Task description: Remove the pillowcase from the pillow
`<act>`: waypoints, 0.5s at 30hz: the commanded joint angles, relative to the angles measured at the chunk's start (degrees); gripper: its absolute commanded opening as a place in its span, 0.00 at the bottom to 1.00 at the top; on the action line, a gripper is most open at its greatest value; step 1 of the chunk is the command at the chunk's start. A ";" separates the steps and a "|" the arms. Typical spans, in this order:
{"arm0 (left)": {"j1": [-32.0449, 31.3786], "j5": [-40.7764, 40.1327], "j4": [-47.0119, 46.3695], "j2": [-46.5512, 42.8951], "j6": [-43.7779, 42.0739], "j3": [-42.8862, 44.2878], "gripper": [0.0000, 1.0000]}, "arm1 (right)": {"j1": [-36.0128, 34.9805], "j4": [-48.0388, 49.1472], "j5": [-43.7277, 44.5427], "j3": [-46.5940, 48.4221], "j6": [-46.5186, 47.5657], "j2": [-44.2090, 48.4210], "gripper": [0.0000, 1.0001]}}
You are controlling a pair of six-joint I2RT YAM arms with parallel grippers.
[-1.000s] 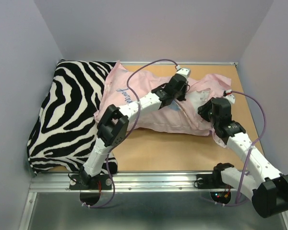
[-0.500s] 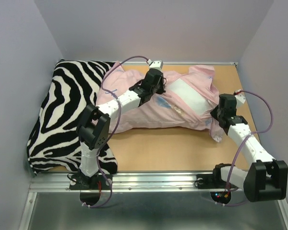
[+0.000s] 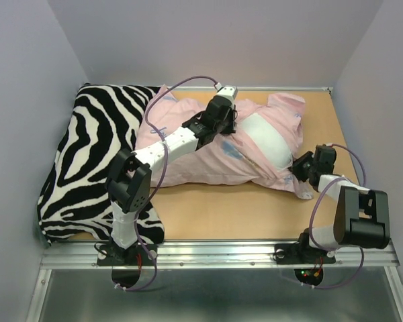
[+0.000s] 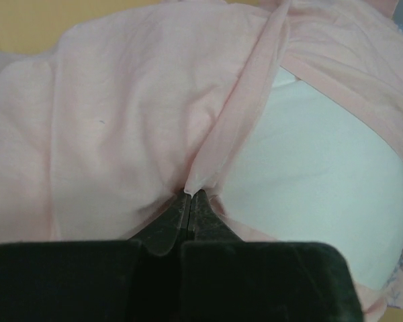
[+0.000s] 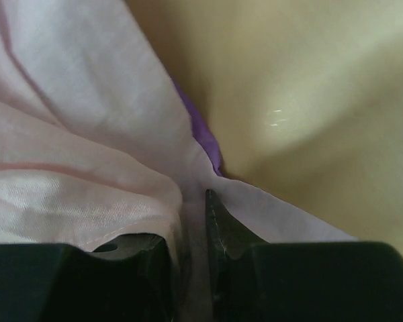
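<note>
left fingers [image 4: 171, 225] pinch a fold of the pillowcase [image 3: 201, 161] beside the exposed pillow [image 3: 265, 137]. right fingers [image 5: 223, 231] clamp its edge.

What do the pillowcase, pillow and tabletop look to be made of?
Pillowcase: thin matte pink cloth, probably light cotton or polyester; it creases sharply where the left gripper pinches it. Pillow: smooth white fabric shell, plump; filling unseen. Tabletop: tan wood-look board, slightly glossy, showing a soft highlight.
</note>
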State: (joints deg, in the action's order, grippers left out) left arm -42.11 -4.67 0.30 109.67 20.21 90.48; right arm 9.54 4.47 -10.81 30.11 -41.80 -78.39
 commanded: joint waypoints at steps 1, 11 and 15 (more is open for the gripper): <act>-3.40 -5.25 10.85 -2.18 -6.92 6.10 0.07 | 0.30 15.74 -17.65 -3.30 -3.98 -1.85 0.26; -16.59 -19.04 22.46 5.29 -13.35 28.33 0.69 | 0.30 21.98 -20.66 -5.32 -7.77 -0.89 0.26; -19.67 -21.96 25.88 11.52 -15.28 36.32 0.70 | 0.30 21.99 -21.18 -5.23 -7.94 0.08 0.26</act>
State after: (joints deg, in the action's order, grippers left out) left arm -59.99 -20.78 20.25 116.14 8.45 119.83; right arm 10.61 21.04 -25.06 25.43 -47.86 -79.88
